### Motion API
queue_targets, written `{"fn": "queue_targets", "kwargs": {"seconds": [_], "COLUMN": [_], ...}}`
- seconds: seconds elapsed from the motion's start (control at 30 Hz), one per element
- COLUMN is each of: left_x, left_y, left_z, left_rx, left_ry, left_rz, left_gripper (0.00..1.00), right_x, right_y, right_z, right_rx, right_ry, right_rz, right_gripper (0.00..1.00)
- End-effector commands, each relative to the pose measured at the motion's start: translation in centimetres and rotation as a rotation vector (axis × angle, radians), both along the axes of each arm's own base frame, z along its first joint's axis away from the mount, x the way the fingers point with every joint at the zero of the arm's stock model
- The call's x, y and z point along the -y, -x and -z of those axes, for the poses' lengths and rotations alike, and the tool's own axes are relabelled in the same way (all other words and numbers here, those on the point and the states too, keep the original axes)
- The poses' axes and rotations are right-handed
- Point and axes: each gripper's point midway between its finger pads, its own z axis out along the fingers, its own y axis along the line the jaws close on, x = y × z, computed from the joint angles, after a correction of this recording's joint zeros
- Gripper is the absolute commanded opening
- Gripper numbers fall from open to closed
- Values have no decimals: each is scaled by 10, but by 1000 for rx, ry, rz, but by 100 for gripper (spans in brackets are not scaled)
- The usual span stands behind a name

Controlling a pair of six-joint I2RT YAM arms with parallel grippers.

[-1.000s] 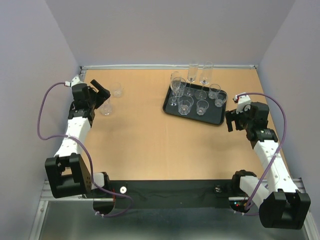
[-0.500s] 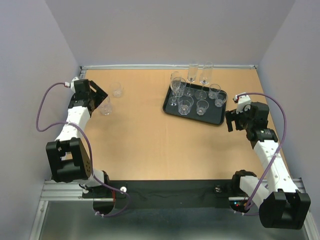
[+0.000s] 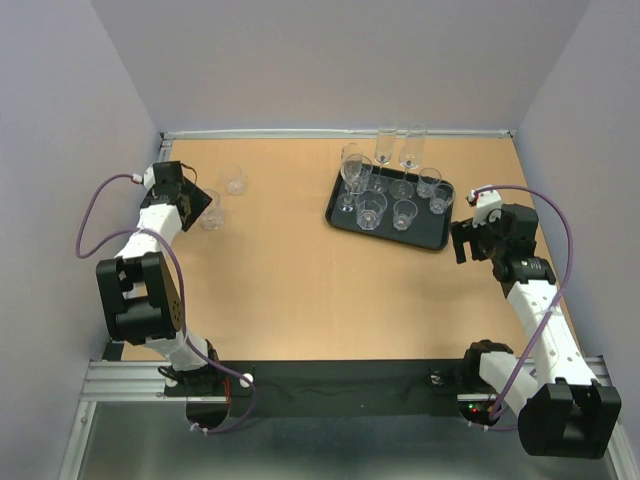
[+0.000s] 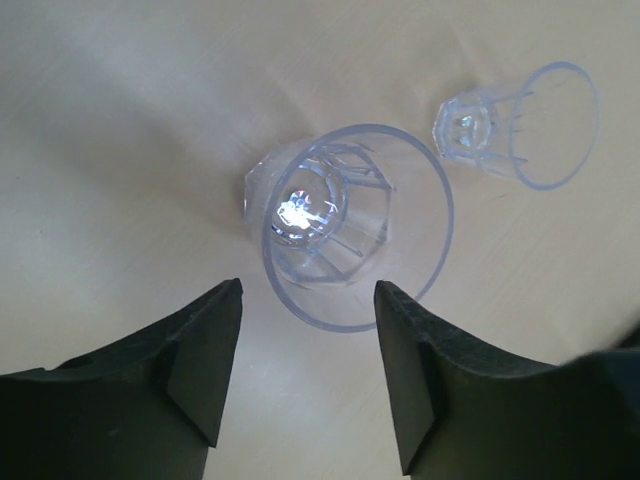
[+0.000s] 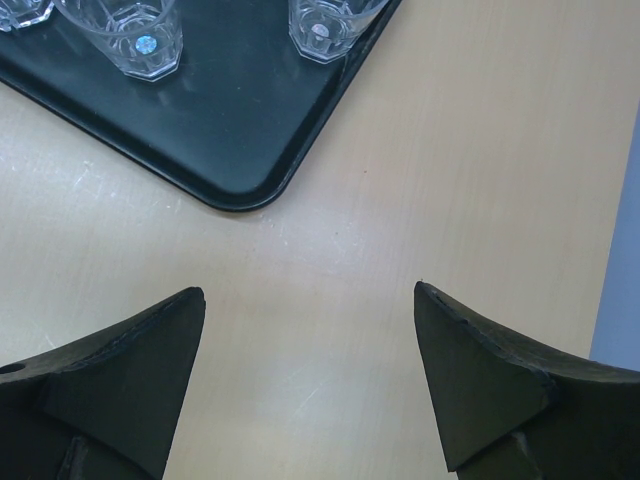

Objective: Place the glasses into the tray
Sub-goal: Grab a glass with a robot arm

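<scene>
Two short clear glasses stand on the table at the left: one (image 3: 210, 214) right by my left gripper (image 3: 199, 200), the other (image 3: 233, 180) farther back. In the left wrist view the near tumbler (image 4: 345, 225) sits just beyond my open left gripper (image 4: 308, 290), not between the fingers; the second tumbler (image 4: 520, 120) is up right. The black tray (image 3: 420, 238) holds several glasses (image 3: 371, 210). Two stemmed flutes (image 3: 385, 143) stand at its far edge. My right gripper (image 3: 462, 240) is open and empty, just right of the tray.
The right wrist view shows the tray's rounded corner (image 5: 230, 150) with two tumblers (image 5: 140, 35) in it, and bare table under the right gripper (image 5: 308, 292). Purple walls close in the table on the left, back and right.
My left arm has lowered and turned its gripper, which now points at the near tumbler. Glasses and right arm have not moved.
</scene>
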Motion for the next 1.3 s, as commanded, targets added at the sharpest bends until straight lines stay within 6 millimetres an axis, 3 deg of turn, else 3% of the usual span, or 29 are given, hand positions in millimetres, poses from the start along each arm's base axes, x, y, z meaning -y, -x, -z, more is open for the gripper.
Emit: {"fn": "queue_targets", "kwargs": {"seconds": [0.0,0.07,0.13,0.33,0.47,0.63,0.8,0.97,1.27], "left_x": [-5,-7,-6,-5,7,15,35,76,136], "left_y": [-10,-12,-13,-13,-14,-9,-3,14,44], "left_z": [-10,-6,-3,1,1,-1,-18,-33,-28], "left_rx": [22,12,6,-1,2,5,83,209,242], "left_ry": [9,9,11,16,42,45,71,154,221], "left_rz": [-18,-20,-15,6,83,148,290,510,736], "left_gripper": [64,61,48,22,1,0,0,0,0], "right_x": [5,6,6,6,6,6,4,0,-16], "right_y": [-4,-4,-4,-4,-4,-4,-3,-3,0], "right_z": [-9,-9,-10,-10,-10,-12,-11,-12,-17], "right_rx": [43,42,46,49,49,53,51,54,71], "right_ry": [21,21,22,25,25,25,18,7,-20], "right_rz": [12,14,14,14,14,14,4,-18,-113], "right_gripper": [90,90,90,90,90,90,90,90,90]}}
